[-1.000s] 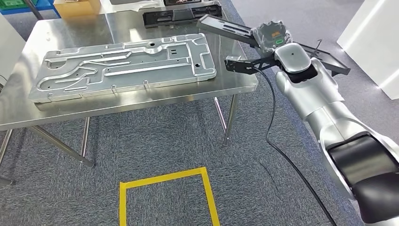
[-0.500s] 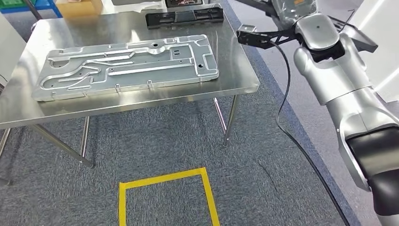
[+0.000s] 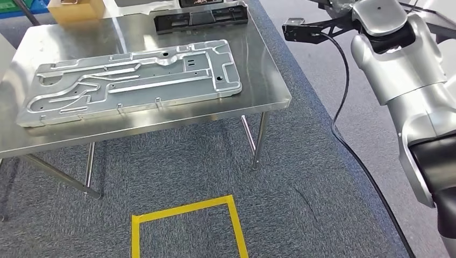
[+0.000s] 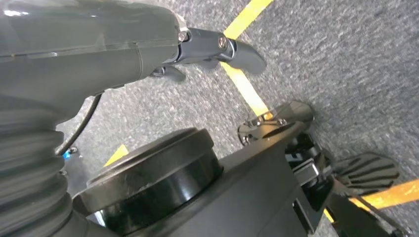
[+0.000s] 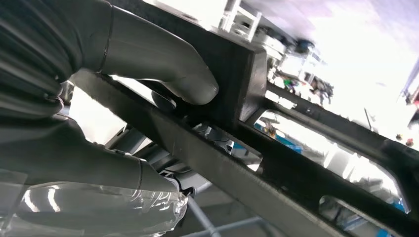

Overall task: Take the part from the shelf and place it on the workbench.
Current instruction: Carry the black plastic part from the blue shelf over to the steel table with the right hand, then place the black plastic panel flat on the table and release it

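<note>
You have the steel workbench ahead and to the left, standing on grey carpet marked with a yellow tape square. A large silver metal plate lies flat across most of the bench top, and a long black part lies along the far edge. Your right arm is raised off the bench's right side, well apart from the table. Your right hand grips the black frame part, thumb pressed against one bar; the part is in the air, off the bench. Your left hand hangs over the floor with its fingers spread open, holding nothing.
</note>
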`<state>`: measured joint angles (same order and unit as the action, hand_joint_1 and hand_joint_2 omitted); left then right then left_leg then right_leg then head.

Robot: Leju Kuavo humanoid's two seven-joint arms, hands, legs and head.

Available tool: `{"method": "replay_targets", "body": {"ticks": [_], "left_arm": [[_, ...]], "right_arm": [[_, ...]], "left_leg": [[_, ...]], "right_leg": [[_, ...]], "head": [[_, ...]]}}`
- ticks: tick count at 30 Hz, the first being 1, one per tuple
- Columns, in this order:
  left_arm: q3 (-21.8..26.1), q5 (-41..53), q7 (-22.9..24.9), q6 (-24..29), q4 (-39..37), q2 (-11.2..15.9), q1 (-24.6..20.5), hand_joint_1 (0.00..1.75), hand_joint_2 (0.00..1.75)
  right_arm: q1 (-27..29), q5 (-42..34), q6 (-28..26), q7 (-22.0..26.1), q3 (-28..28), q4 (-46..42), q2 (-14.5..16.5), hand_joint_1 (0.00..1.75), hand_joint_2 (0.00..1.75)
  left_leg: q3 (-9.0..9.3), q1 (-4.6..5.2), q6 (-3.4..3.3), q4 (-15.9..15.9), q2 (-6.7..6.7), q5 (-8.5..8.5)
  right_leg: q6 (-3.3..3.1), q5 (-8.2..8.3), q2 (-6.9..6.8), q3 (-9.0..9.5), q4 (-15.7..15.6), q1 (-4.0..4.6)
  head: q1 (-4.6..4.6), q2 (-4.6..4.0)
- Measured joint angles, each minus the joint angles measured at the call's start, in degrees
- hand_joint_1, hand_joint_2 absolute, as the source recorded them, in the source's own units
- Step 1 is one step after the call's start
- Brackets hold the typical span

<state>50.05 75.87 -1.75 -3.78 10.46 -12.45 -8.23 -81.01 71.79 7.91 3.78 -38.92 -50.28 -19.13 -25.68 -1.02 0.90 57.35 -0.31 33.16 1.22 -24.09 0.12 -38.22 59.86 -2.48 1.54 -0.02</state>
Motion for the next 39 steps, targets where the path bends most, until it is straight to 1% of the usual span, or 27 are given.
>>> {"method": "replay_targets", "body": {"ticks": [1,2,3,4,5,6,7,8,9,10,11,12,13,15,16,17,20,24,29,35,39], "left_arm": [[-0.1,0.1,0.2,-0.1,0.0,0.0,-0.1,0.0,1.75],[-0.1,0.1,0.3,-0.2,0.0,0.0,-0.3,0.0,1.75],[-0.1,0.2,0.4,-0.3,0.0,0.0,-0.4,0.0,1.75],[-0.1,0.3,0.5,-0.4,0.0,0.0,-0.5,0.0,1.75],[-0.1,0.4,0.6,-0.5,0.0,0.0,-0.5,0.0,1.75],[-0.1,0.4,0.6,-0.5,0.0,0.0,-0.6,0.0,1.75],[-0.2,0.5,0.7,-0.6,0.0,0.0,-0.6,0.0,1.75],[-0.2,0.5,0.7,-0.6,0.0,0.0,-0.6,0.0,1.75],[-0.2,0.5,0.7,-0.6,0.0,0.1,-0.6,0.0,1.75],[-0.3,0.5,0.8,-0.6,0.0,0.1,-0.6,0.0,1.75],[-0.3,0.5,0.9,-0.5,0.0,0.1,-0.6,0.0,1.75],[-0.4,0.4,0.9,-0.5,0.0,0.1,-0.7,0.0,1.75],[-0.4,0.4,1.0,-0.4,0.0,0.1,-0.8,0.0,1.75],[-0.5,0.3,1.1,-0.3,0.0,0.0,-1.0,0.0,1.75],[-0.5,0.2,1.1,-0.2,0.0,0.0,-1.1,0.0,1.75],[-0.5,0.1,1.1,-0.1,0.0,0.0,-1.1,0.0,1.75],[-0.5,-0.1,1.0,0.1,0.0,0.0,-1.1,0.0,1.75],[-0.5,-0.4,0.9,0.2,0.0,0.0,-1.3,0.0,1.75],[-0.5,-0.6,0.9,0.2,0.0,0.0,-1.4,0.0,1.75],[-0.4,-1.1,0.9,0.5,0.0,0.0,-1.5,0.0,1.75],[-0.4,-1.6,0.5,0.5,0.0,0.2,-1.3,0.0,1.75]], "right_arm": [[-1.2,-0.2,0.4,0.6,-0.6,1.7,1.1,1.75,1.75],[-2.4,-0.8,0.7,1.6,-1.3,3.7,2.6,1.75,1.75],[-3.2,-1.5,1.0,2.5,-1.9,5.9,4.2,1.75,1.75],[-3.8,-2.3,1.3,3.3,-2.6,8.4,6.1,1.75,1.75],[-4.0,-2.9,1.5,3.9,-3.2,10.8,8.0,1.75,1.75],[-4.1,-3.3,1.7,4.3,-3.7,12.9,10.0,1.75,1.75],[-4.3,-3.5,2.0,4.5,-4.1,14.8,12.1,1.75,1.75],[-4.5,-3.6,2.1,4.5,-4.5,16.4,14.1,1.75,1.75],[-5.0,-3.7,2.2,4.4,-4.9,17.8,15.9,1.75,1.75],[-5.5,-3.6,2.2,4.2,-5.2,19.1,17.5,1.75,1.75],[-6.0,-3.6,2.1,4.1,-5.6,20.4,18.9,1.75,1.75],[-6.5,-3.7,2.1,3.9,-5.9,21.5,20.1,1.75,1.75],[-6.8,-3.7,2.1,3.9,-6.1,22.4,21.1,1.75,1.75],[-7.5,-3.8,2.1,4.0,-6.3,23.8,22.6,1.75,1.75],[-8.0,-4.0,2.0,4.2,-6.4,24.5,23.2,1.75,1.75],[-8.3,-4.1,2.0,4.6,-6.4,25.2,23.9,1.75,1.75],[-9.1,-5.1,2.1,5.8,-6.5,27.1,25.8,1.75,1.75],[-9.6,-5.6,2.1,6.9,-6.5,28.7,27.6,1.75,1.75],[-10.1,-5.8,2.0,7.4,-6.5,30.0,28.9,1.75,1.75],[-10.6,-6.0,1.8,7.7,-6.5,31.1,30.3,1.75,1.75],[-10.6,-6.0,1.6,7.7,-6.5,31.7,30.7,1.75,1.75]], "left_leg": [[-0.95,-0.04,0.22,2.0,0.03,0.9],[-2.67,-0.06,0.39,5.2,0.06,2.12],[-5.07,-0.08,0.49,9.3,0.06,3.45],[-7.7,-0.08,0.52,13.4,0.06,4.42],[-9.96,-0.06,0.47,16.2,0.06,4.33],[-11.54,-0.04,0.32,17.0,0.06,2.88],[-12.27,0.0,0.08,15.5,0.06,0.13],[-12.27,0.09,-0.3,12.2,0.06,-3.51],[-11.87,0.25,-0.75,8.8,0.08,-6.63],[-11.42,0.5,-1.17,6.0,0.09,-9.01],[-10.98,0.67,-1.43,4.2,0.11,-10.34],[-10.53,0.74,-1.2,3.4,0.11,-10.35],[-10.09,0.74,-0.71,2.6,0.03,-10.04],[-9.58,0.64,-0.33,1.6,-0.27,-8.9],[-9.56,0.65,-0.51,1.4,-0.49,-8.62],[-9.65,0.67,-0.83,1.5,-0.67,-8.56],[-9.69,0.72,-1.07,1.5,-0.92,-8.52],[-9.68,0.8,-1.62,1.5,-0.94,-8.56],[-9.67,0.89,-1.88,1.5,-0.95,-8.71],[-9.65,0.92,-2.03,1.5,-0.93,-8.8],[-9.73,1.25,-2.28,1.8,-0.93,-8.67]], "right_leg": [[-0.3,-0.21,0.06,0.3,-0.1,-0.07],[-0.54,-0.39,0.16,0.69,-0.4,-0.08],[-0.7,-0.59,0.31,1.18,-0.6,0.0],[-0.83,-0.83,0.5,1.76,-0.8,0.12],[-0.92,-1.14,0.68,2.4,-1.0,0.28],[-0.98,-1.52,0.82,3.05,-1.1,0.45],[-1.02,-1.9,0.95,3.64,-1.1,0.59],[-1.02,-2.28,1.06,4.15,-1.1,0.72],[-0.96,-2.61,1.12,4.61,-1.3,0.81],[-0.82,-2.84,1.13,4.99,-1.4,0.9],[-0.66,-3.03,1.1,5.26,-1.5,1.01],[-0.52,-3.08,1.05,5.34,-1.5,1.12],[-0.38,-3.17,0.95,5.33,-1.5,1.21],[-0.23,-3.33,0.62,5.16,-1.3,1.27],[-0.13,-3.44,0.41,5.2,-1.3,1.25],[-0.09,-3.47,0.25,5.27,-1.5,1.24],[0.05,-3.4,0.06,5.55,-1.9,1.17],[0.43,-3.15,0.05,5.77,-2.3,1.1],[0.79,-2.91,0.05,5.88,-2.5,1.01],[1.01,-2.76,0.06,5.89,-2.5,1.0],[1.29,-2.66,0.04,5.92,-2.7,0.72]], "head": [[0.01,0.0],[0.01,0.0],[0.01,0.0],[0.01,0.0],[0.01,0.0],[0.01,0.0],[0.01,0.0],[0.01,0.0],[0.01,0.0],[0.01,0.0],[0.01,0.0],[0.01,0.0],[0.02,0.0],[0.01,0.0],[-0.01,0.0],[-0.03,0.0],[-0.07,0.0],[-0.07,0.0],[-0.07,0.0],[-0.08,0.0],[-0.08,0.0]]}}
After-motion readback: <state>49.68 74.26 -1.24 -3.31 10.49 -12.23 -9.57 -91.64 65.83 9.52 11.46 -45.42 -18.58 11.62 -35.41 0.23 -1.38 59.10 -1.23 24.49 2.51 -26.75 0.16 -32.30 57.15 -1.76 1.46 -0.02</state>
